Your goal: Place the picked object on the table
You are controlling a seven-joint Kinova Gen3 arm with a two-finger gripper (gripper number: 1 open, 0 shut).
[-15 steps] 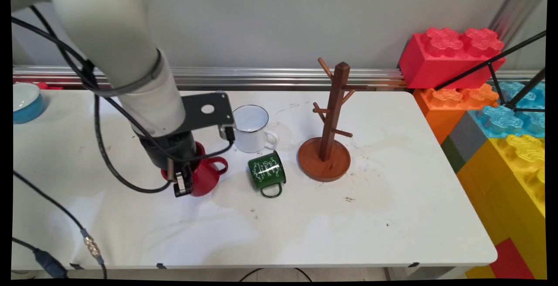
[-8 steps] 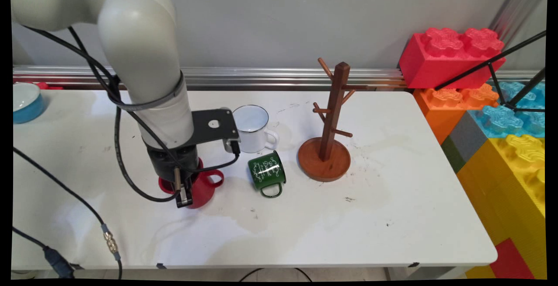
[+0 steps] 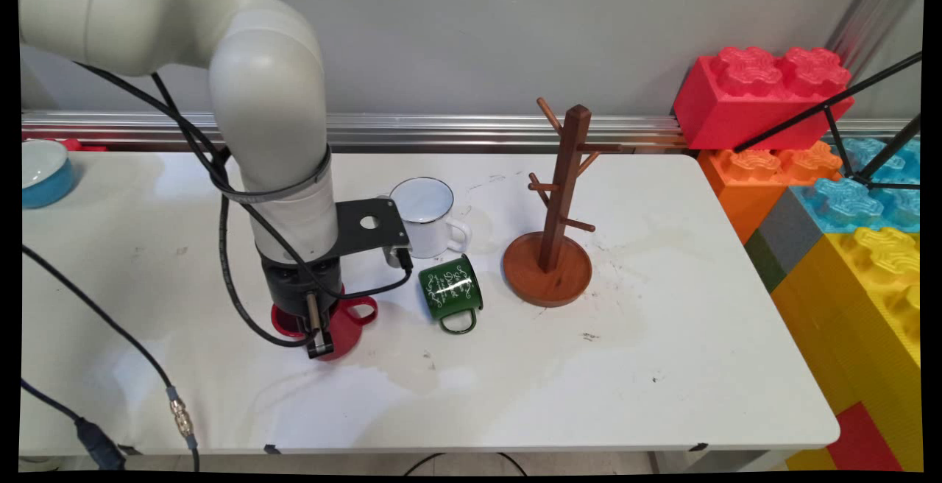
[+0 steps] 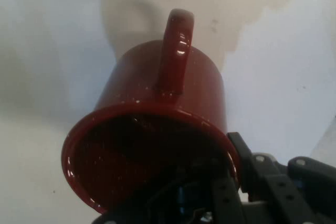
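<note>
My gripper (image 3: 318, 344) clamps the red mug's (image 3: 344, 325) rim at lower left of centre, green mug (image 3: 450, 289) lying just right, white mug (image 3: 425, 216) and wooden mug tree (image 3: 557, 210) beyond.

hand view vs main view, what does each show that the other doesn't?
Hand view only: the inside of the red mug, with one finger of the end effector inside its rim and one outside.

Main view only: the white mug, the green mug on its side, the wooden mug tree, the blue bowl and the big toy bricks.

Both: the red mug, its handle and the white table.
</note>
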